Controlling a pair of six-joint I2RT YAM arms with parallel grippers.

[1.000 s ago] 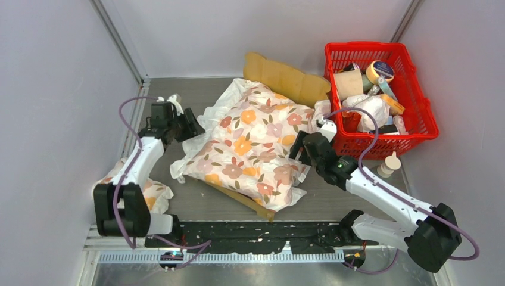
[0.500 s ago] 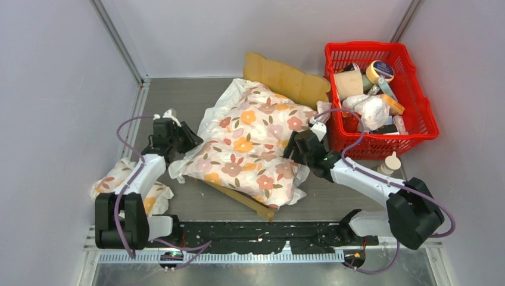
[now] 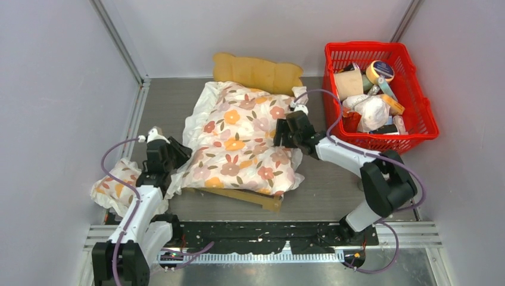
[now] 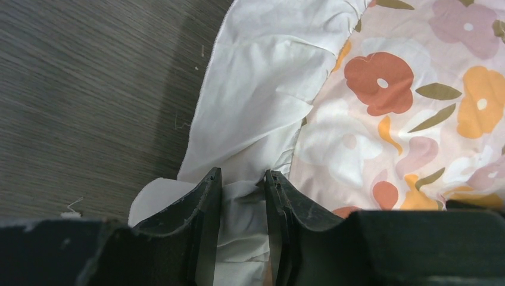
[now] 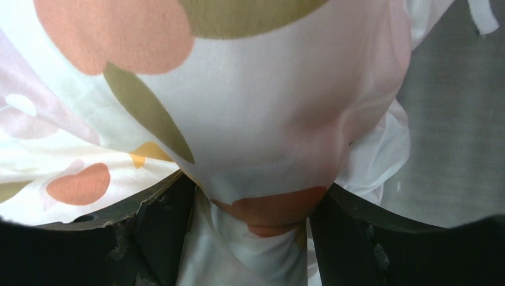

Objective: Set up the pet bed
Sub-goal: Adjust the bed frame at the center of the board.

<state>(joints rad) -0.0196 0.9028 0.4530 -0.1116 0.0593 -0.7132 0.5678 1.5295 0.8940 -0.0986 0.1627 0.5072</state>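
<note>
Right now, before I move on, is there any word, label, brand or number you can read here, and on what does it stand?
No text can be read in any view.
Round lid in the red basket: dark label, too small to read.
Floral cushion: flower print only, no words.
Pet bed: the headboard is bare wood, no mark showing.

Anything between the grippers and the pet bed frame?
Yes: the floral cushion lies over the pet bed, covering most of it. The left gripper pinches the cushion's white frill, the right gripper a bunch of its fabric; neither touches wood.
</note>
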